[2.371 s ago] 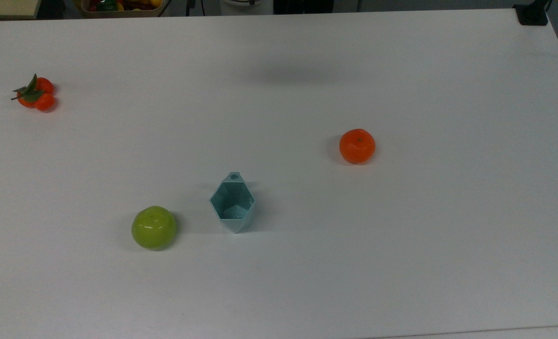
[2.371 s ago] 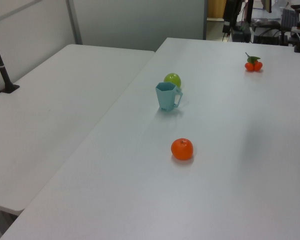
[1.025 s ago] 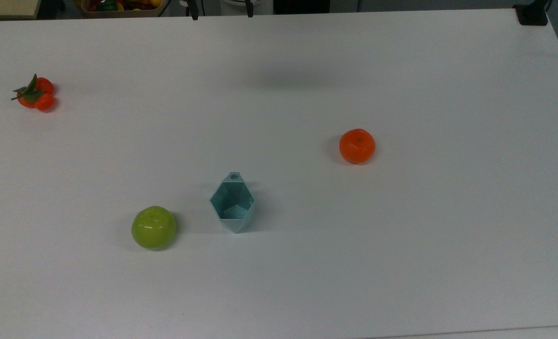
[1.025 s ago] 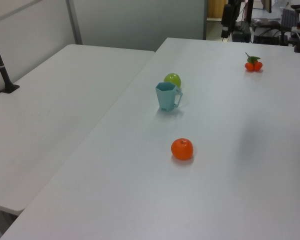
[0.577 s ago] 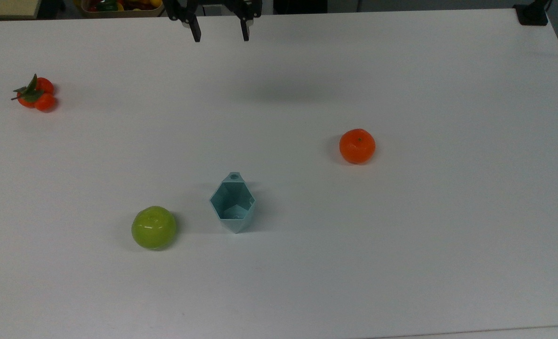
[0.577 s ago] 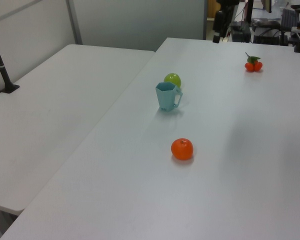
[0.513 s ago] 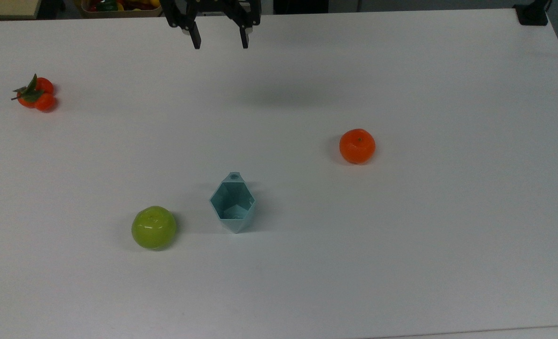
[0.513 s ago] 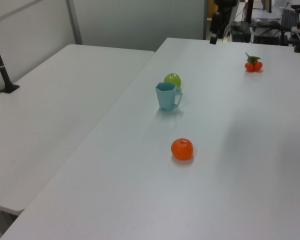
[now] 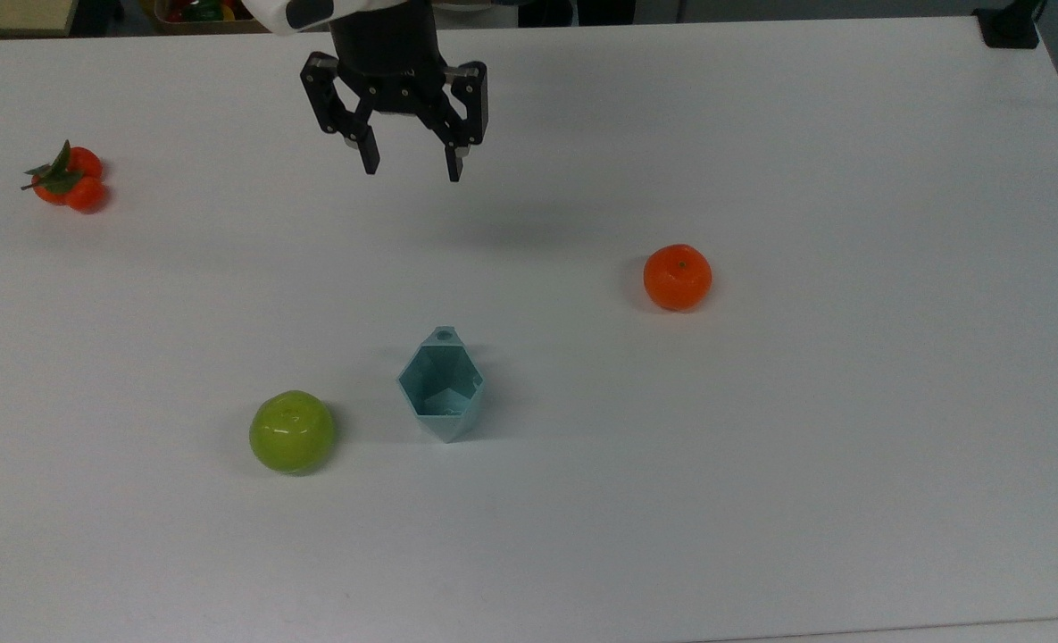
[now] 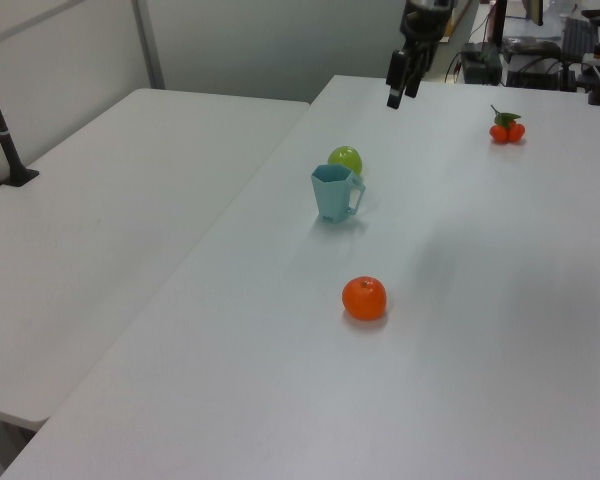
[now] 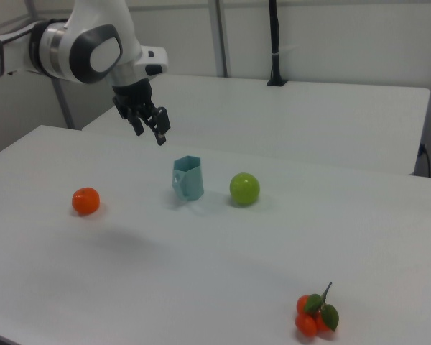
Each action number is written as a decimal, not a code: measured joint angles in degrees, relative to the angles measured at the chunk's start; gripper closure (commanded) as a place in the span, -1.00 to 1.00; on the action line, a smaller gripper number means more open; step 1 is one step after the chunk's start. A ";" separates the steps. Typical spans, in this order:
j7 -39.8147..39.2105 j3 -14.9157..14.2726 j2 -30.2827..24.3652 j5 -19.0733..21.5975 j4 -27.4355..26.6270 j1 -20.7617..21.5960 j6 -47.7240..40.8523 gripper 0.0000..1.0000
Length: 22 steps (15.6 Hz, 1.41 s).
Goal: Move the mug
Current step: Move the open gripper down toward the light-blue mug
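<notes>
your gripper (image 9: 409, 168) hangs in the air above the white table (image 9: 850, 446), near the far edge in the top view, fingers spread wide w/ nothing between them, tips pointing down. in the left view the gripper (image 10: 399, 93) sits up by the back of the table, and in the right view the gripper (image 11: 149, 131) hovers up & to the right view's left of the mug. the mug (image 9: 441, 382) stands upright on the table, open mouth up, handle tab pointing toward the far edge in the top view, well apart from your fingers. it's pale teal, faceted, narrower at the base. in the left view the mug (image 10: 333, 193) has its handle on the left view's right; in the right view the mug (image 11: 189, 178) stands mid-table. green apple (image 9: 291, 430) sits near the mug on the top view's left, not touching. orange mandarin (image 9: 677, 277) lies on the top view's right, farther off, on its own. small cluster of leafy mandarins (image 9: 66, 177) is way over at the top view's left, well apart from everything. in the right view that cluster is closest to the camera, at the bottom. a second white table (image 10: 100, 230) stands alongside in the left view.
</notes>
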 measured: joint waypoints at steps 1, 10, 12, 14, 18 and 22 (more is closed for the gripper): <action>0.55 0.01 0.59 -0.21 -0.10 0.16 0.89 -0.42; 0.65 0.02 6.31 -2.65 -3.43 0.88 10.77 -0.42; 0.65 0.03 7.81 -2.69 -3.66 1.02 12.48 -0.41; 0.65 0.03 9.30 -2.71 -3.71 1.09 14.28 -0.40; 0.65 0.04 11.86 -2.88 -3.75 1.92 17.56 -0.40; 0.87 0.06 13.89 -4.49 -3.77 3.16 19.79 -0.40</action>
